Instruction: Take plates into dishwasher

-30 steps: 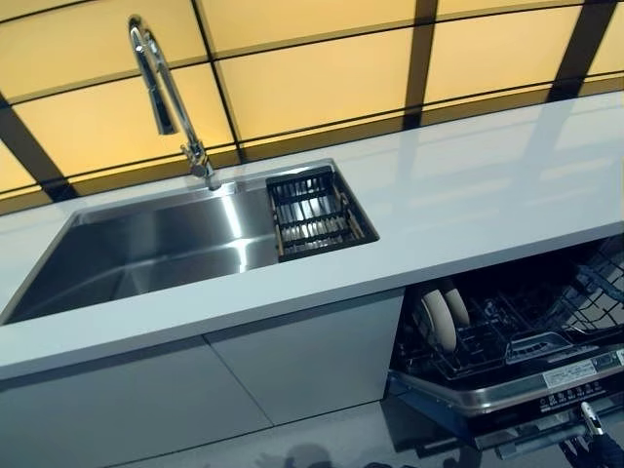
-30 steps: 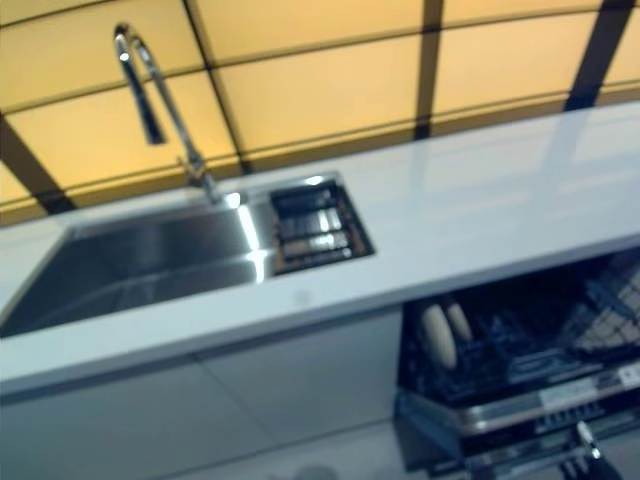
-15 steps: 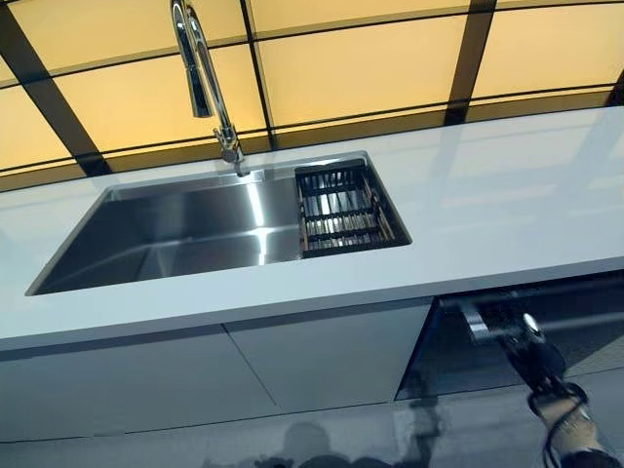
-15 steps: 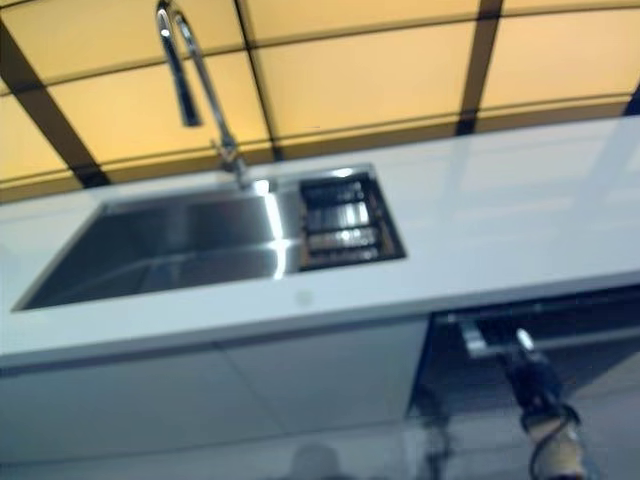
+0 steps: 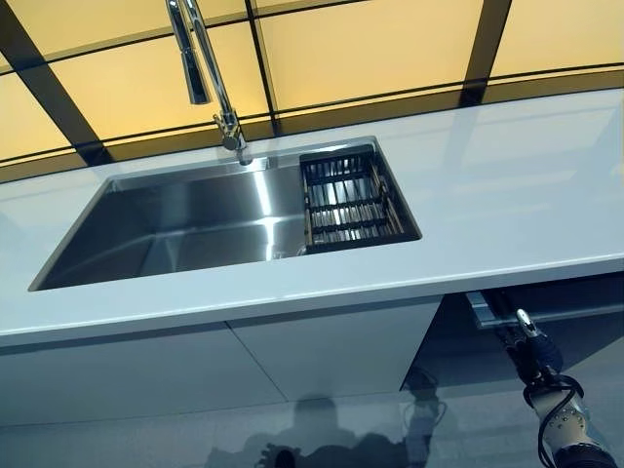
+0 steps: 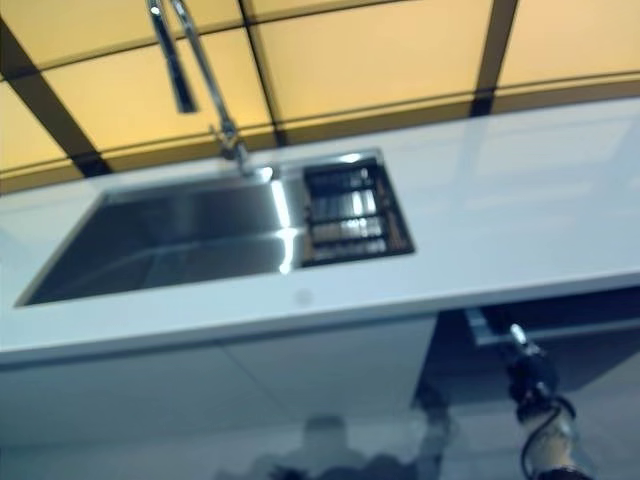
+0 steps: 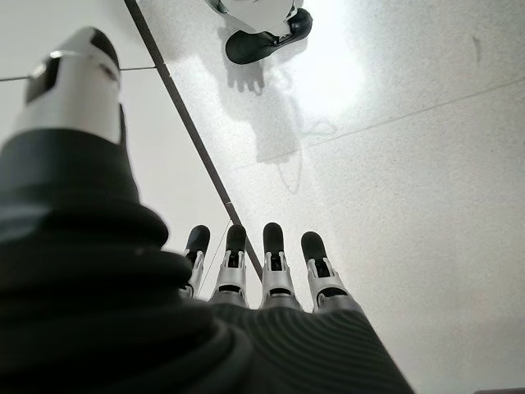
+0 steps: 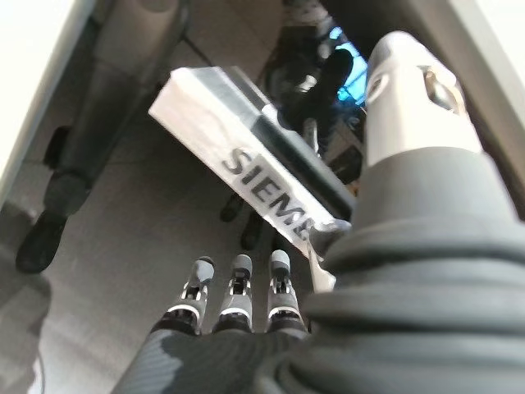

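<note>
**A:** Where do you stand in the job?

**B:** By the look of it you are closing up. Your right hand (image 5: 534, 353) sits low at the front edge of the dishwasher door (image 5: 546, 304), just under the white surface (image 5: 507, 185). In the right wrist view the fingers (image 8: 236, 283) run straight and side by side, spread over nothing, with the door's printed edge (image 8: 246, 180) just past them and the thumb up beside it. I cannot tell whether any fingertip is touching the door.

**A:** And the plates?

**B:** You cannot see a single plate in these views. The sink (image 5: 185, 229) looks empty, the dark drainer basket (image 5: 351, 200) at its right end holds nothing I can make out, and the surface carries none. The inside of the dishwasher is hidden behind the raised door, so whether plates stand in there cannot be told from here.

**A:** My other hand?

**B:** Your left hand (image 7: 262, 271) hangs over the floor with straight fingers, holding nothing.

**A:** So what next?

**B:** I judge the door is nearly up. Lay your right palm flat on its front edge and press it home evenly; watch that the fingers do not get caught between the door's top and the surface.
</note>
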